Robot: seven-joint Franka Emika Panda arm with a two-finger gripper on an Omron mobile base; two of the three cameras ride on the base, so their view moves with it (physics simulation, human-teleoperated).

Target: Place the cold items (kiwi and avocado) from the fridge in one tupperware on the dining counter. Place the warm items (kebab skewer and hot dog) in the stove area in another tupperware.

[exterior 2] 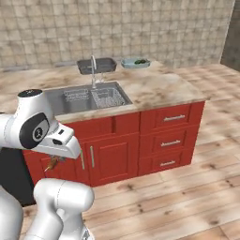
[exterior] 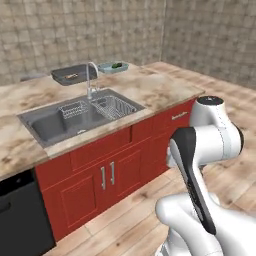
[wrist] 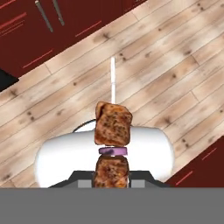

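Gripper (wrist: 112, 183): pressed together on the kebab skewer, held low in front of the base, facing the plank floor
Kebab skewer (wrist: 113, 127): pinched at its lower meat chunk; purple slice between two browned chunks, pale stick reaching past the top chunk; a bit of it also peeks out under the arm's wrist in the right base view (exterior 2: 51, 163)
Dark tupperware (exterior: 74, 74): on the counter behind the sink, small item inside, too small to name
Teal tupperware (exterior: 113, 66): just beside the dark one, at the back of the counter, dark green item inside
Sink (exterior: 55, 122): set into the counter, wire rack in its right part, faucet (exterior: 91, 80) behind it
Cabinets (exterior: 107, 175): red, below the counter (exterior: 150, 87)
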